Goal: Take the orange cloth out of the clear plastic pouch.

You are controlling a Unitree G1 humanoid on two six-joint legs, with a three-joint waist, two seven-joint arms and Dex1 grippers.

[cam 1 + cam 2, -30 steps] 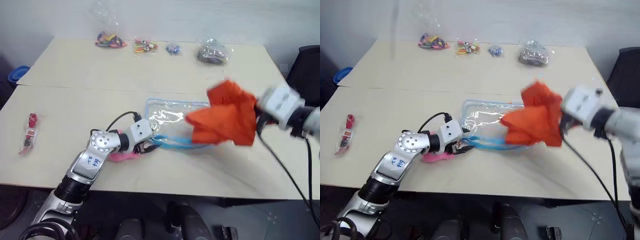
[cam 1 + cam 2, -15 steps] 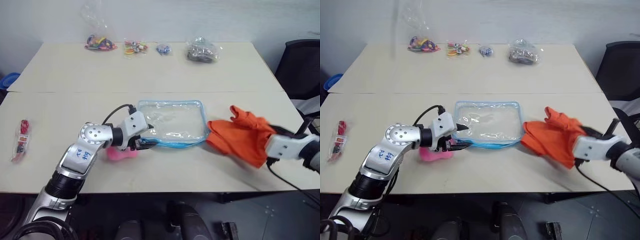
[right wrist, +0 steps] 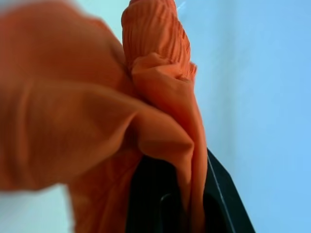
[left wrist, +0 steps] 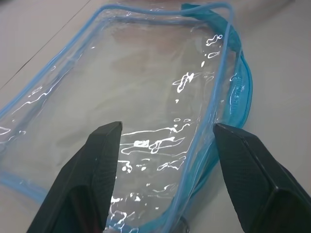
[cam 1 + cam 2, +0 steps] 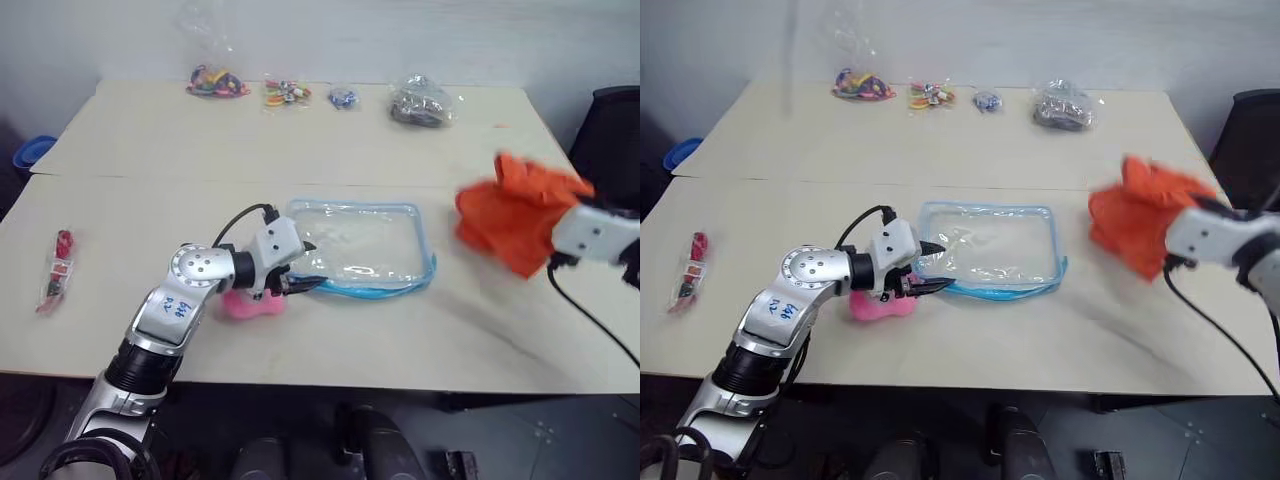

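Observation:
The orange cloth hangs bunched in the air above the table's right side, well clear of the clear plastic pouch. My right gripper is shut on the orange cloth, whose folds drape over the black fingers. The pouch lies flat on the table's middle, with nothing inside and its light blue edging showing all round. My left gripper is at the pouch's left end. Its fingers stand wide apart, open, with the pouch's end lying between them.
A pink plush toy lies under my left wrist. Several small bags of trinkets line the table's far edge. A red packet lies at the far left. A black chair stands beyond the table's right edge.
My right gripper has carried the orange cloth from over the pouch's right end out to the right. The pouch has settled flat. The left gripper has stayed at the pouch.

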